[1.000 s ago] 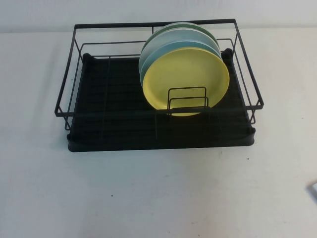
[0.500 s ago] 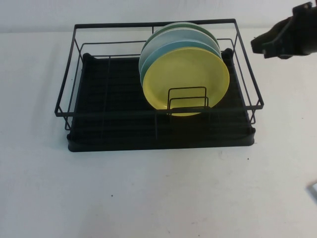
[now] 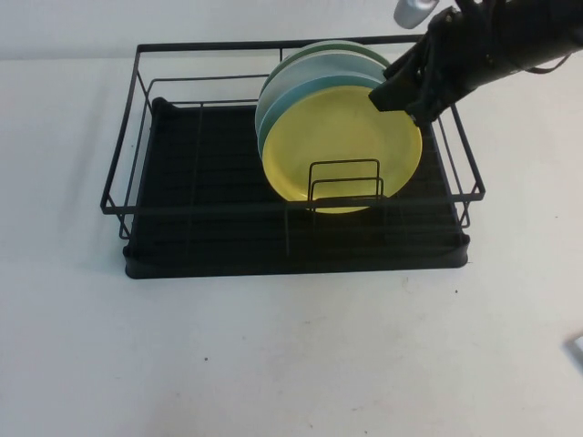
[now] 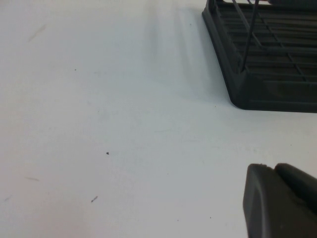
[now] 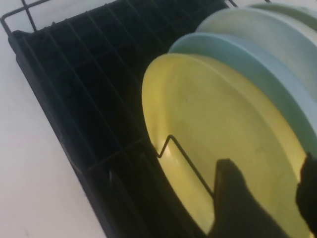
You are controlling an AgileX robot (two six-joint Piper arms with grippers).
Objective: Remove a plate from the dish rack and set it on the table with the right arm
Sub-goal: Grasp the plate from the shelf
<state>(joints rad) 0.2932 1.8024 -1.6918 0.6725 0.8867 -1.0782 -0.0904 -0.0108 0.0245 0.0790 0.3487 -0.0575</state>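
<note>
— So where is my right pincer [image 3: 404, 102] now?

— Over the far right corner of the dish rack [image 3: 150, 196], at the upper right edge of the yellow plate [image 3: 342, 150]. From the right wrist I see two dark fingers [image 5: 237, 203] spread apart, with the plate's face showing between them; they hold nothing.

— And the plate?

— Upright in the rack, leaning on the small wire dividers [image 3: 346, 187], the front one of the stack. A light blue plate [image 3: 282, 109] stands just behind it, then a pale one, then a green plate [image 3: 342, 45] at the back.

— The rack itself?

— Flat on the white desk [image 3: 291, 355].

— My left pincer?

— Low over the bare desk near a rack corner; only a dark tip [image 4: 277, 203] shows, and it is shut on nothing.
</note>
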